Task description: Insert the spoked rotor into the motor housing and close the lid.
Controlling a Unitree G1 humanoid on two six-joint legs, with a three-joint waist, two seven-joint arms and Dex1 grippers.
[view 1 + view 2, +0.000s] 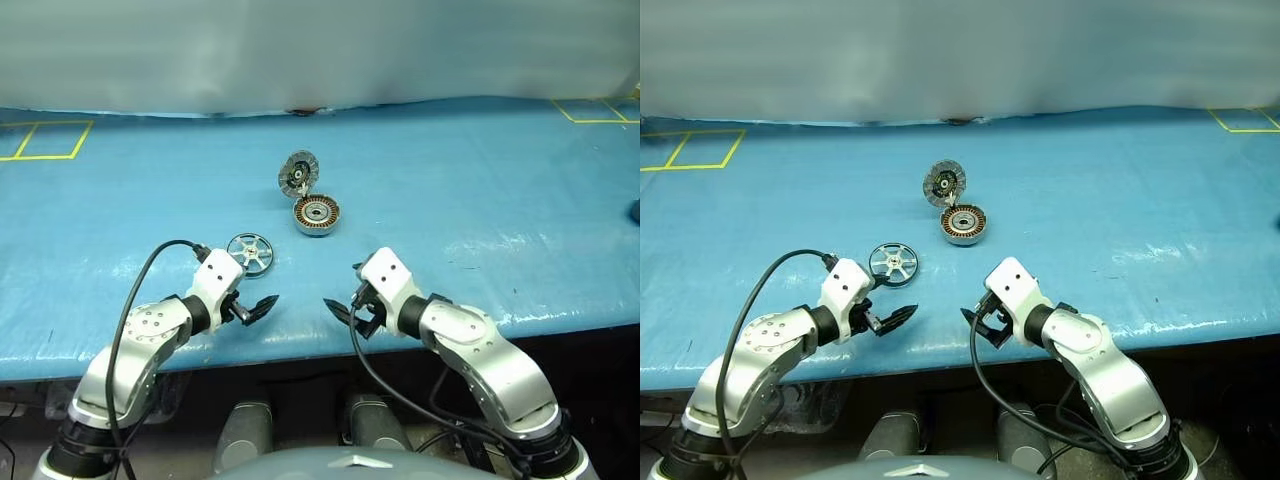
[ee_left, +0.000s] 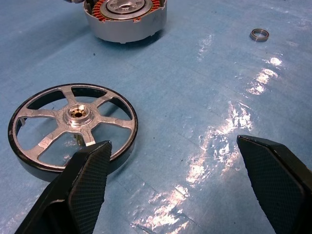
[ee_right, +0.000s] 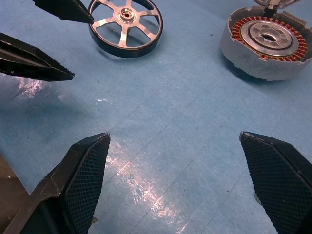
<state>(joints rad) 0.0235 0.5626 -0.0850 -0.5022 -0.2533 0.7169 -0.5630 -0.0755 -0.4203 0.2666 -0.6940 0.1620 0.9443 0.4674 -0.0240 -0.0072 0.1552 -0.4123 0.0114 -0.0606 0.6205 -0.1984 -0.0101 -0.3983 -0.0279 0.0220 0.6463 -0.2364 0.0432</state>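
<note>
The spoked rotor (image 1: 250, 251) lies flat on the blue table, a silver wheel with a dark rim, also seen close in the left wrist view (image 2: 73, 124). Behind and to its right stands the motor housing (image 1: 316, 215) with copper windings, its lid (image 1: 298, 173) tipped up open at the far edge. My left gripper (image 1: 256, 307) is open just in front of the rotor, nothing between its fingers (image 2: 85, 183). My right gripper (image 1: 347, 308) is open too, empty, nearer the table's front edge and in front of the housing (image 3: 265, 41).
A small metal ring (image 2: 260, 34) lies on the table to the right of the housing. Yellow tape squares (image 1: 45, 140) mark the far left and far right corners. The table's front edge (image 1: 300, 355) runs just below both grippers.
</note>
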